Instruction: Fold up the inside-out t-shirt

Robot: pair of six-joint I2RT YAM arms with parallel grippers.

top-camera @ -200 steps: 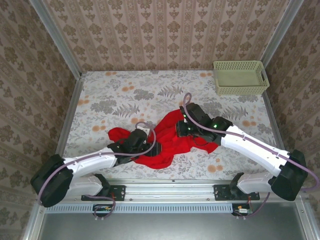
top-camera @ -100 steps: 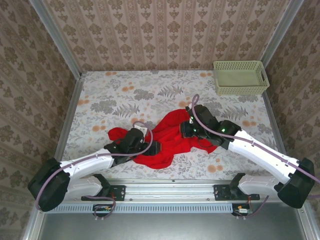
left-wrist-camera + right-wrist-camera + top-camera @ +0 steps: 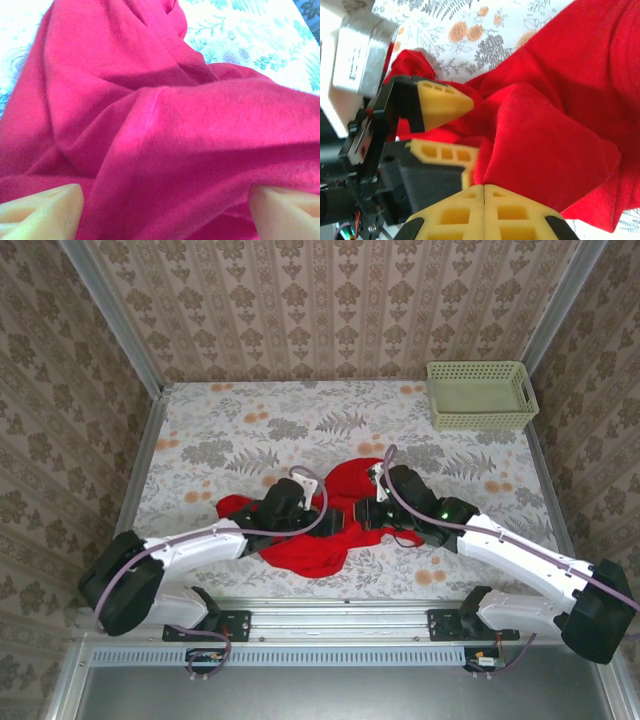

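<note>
The inside-out t-shirt [image 3: 310, 540] lies bunched in a red heap at the front middle of the flowered table [image 3: 220, 430]. My left gripper [image 3: 338, 516] reaches into the heap from the left. In the left wrist view its jaws stand wide apart, and red cloth [image 3: 150, 110] lies between the fingertips [image 3: 45, 210]. My right gripper [image 3: 363, 512] meets it from the right. In the right wrist view the right gripper [image 3: 484, 189] is shut on a raised fold of the t-shirt [image 3: 555, 140]. The left gripper [image 3: 470, 127] hangs open just beyond that fold.
A pale green basket [image 3: 480, 395] stands at the back right corner of the table. Patterned walls enclose the table on three sides. Bare tablecloth stretches behind and to both sides of the heap.
My left gripper has slid to the right into the heap, up to the right gripper. The right gripper has come nearer and lower with its fold. The shirt has hardly changed its outline.
</note>
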